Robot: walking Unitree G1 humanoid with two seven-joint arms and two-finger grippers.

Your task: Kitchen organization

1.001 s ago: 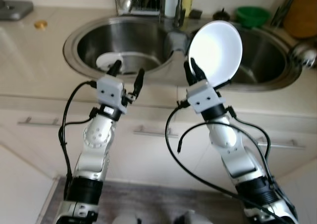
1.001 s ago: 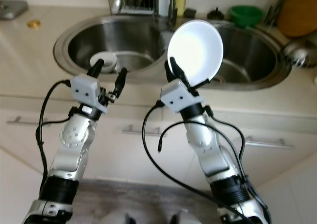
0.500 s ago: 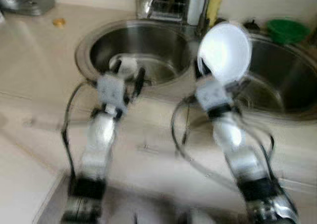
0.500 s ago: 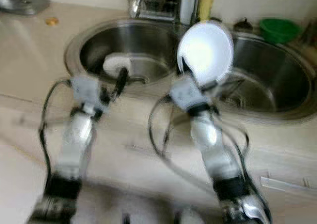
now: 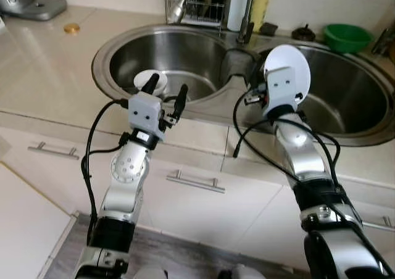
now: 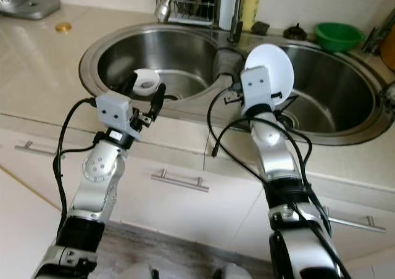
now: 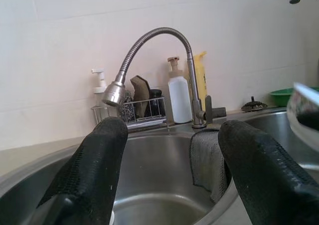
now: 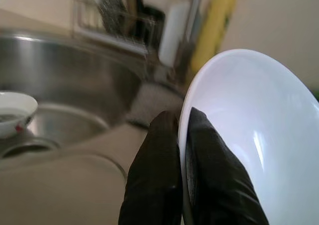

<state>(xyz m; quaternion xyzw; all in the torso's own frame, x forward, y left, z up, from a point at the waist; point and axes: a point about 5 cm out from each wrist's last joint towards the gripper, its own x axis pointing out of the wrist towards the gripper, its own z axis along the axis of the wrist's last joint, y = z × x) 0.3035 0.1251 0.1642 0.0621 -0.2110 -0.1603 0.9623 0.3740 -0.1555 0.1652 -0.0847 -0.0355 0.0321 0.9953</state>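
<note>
**White plate held on edge over the double sink**

The right gripper (image 8: pixel 180 150) is clamped on the rim of a white plate (image 5: pixel 295 69), one black finger on each face, and holds it upright on edge just to the right of the divider between the two steel basins. Seen from the head camera, the plate stands just behind the gripper's grey wrist block, over the near left part of the right basin (image 5: pixel 345 100).

The left gripper (image 5: pixel 165 92) hovers at the near rim of the left basin (image 5: pixel 154 54), its two black fingers (image 7: pixel 94 170) spread apart with nothing between them. Just beyond it, a small white bowl (image 6: pixel 147 79) sits on the floor of the left basin near the drain.

A grey cloth (image 7: pixel 207 160) hangs over the divider between the basins. At the far edge of the sink stand a curved faucet (image 7: pixel 149 51), a wire rack (image 5: pixel 196 12) with scrubbers, a white soap bottle (image 7: pixel 179 98) and a yellow bottle (image 5: pixel 261 4). A green bowl (image 5: pixel 347 36) rests on the far right counter. A small gold lid (image 5: pixel 71 28) lies on the far left of the beige counter (image 5: pixel 43 63). Cabinet fronts with metal handles (image 5: pixel 192 181) run below the counter.
</note>
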